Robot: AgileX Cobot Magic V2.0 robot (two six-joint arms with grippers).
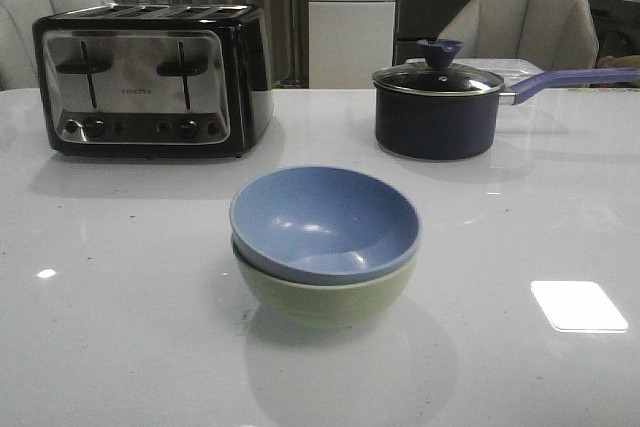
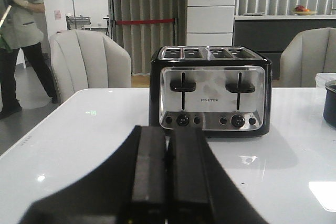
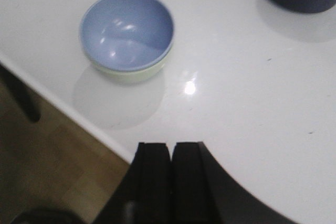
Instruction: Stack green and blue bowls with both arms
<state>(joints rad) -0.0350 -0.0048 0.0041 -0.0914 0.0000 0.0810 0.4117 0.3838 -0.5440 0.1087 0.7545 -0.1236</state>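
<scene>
Starting at the left of the white counter [image 1: 110, 347], you have a four-slot chrome and black toaster [image 1: 152, 79] standing toward the far left corner, its levers and knobs facing the robot. The left wrist view looks straight at it across bare counter, and there you can see the left end effector [image 2: 167, 174] clenched, its two dark fingers pressed together with nothing between them, well short of the toaster.

Moving to the middle, nearer the front edge, you find the blue bowl [image 1: 322, 220] nested inside the green bowl [image 1: 330, 297]. The blue one sits slightly tilted, its rim higher on the left side, and only the green bowl's lower wall shows beneath it. Both bowls stand upright on the counter, apart from everything else.

Further right and toward the far edge stands a dark navy saucepan [image 1: 435, 122] with a glass lid [image 1: 437, 77], its purple handle pointing to the right edge.

The right end effector [image 3: 170, 179] is also clenched and carries nothing; in its wrist view you see it hanging above the counter's edge, clear of the stacked bowls. Neither end effector appears in the front view.
</scene>
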